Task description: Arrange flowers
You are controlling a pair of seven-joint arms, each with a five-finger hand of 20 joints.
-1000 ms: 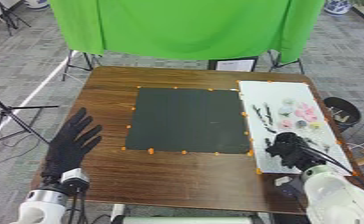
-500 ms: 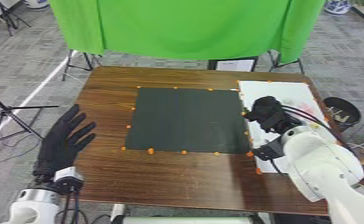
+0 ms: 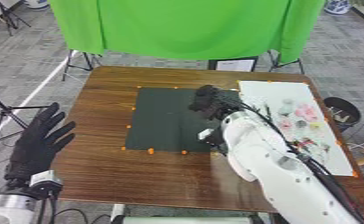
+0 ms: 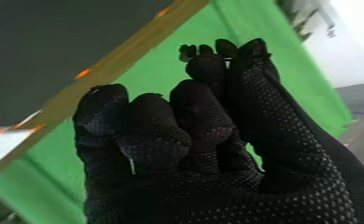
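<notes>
Flowers in pink (image 3: 307, 113) and pale, loose petals (image 3: 287, 109) lie on the long white rectangular board (image 3: 258, 90), whose outer side runs close to the right edge of the brown wooden table (image 3: 107, 175). Just beside its inner side sits the flat, dark grey-black rectangular mat (image 3: 165, 120), edged with small orange markers (image 3: 151, 151). Over the mat's far right part, close to that boundary, is the right hand (image 3: 216, 103); its white arm slants over the mat's near right corner and along the board's inner side. In the right wrist view the right hand (image 4: 161, 150) has its fingers bent, with thumb and fingertip pinching a small black lobed piece (image 4: 205, 49), too dark to identify. Well apart, by the table's left edge, the left hand (image 3: 32, 150) has straight, spread fingers and holds nothing. Between it and the mat there is a broad open strip of wood, with more on the near side; the far strip is narrower.
</notes>
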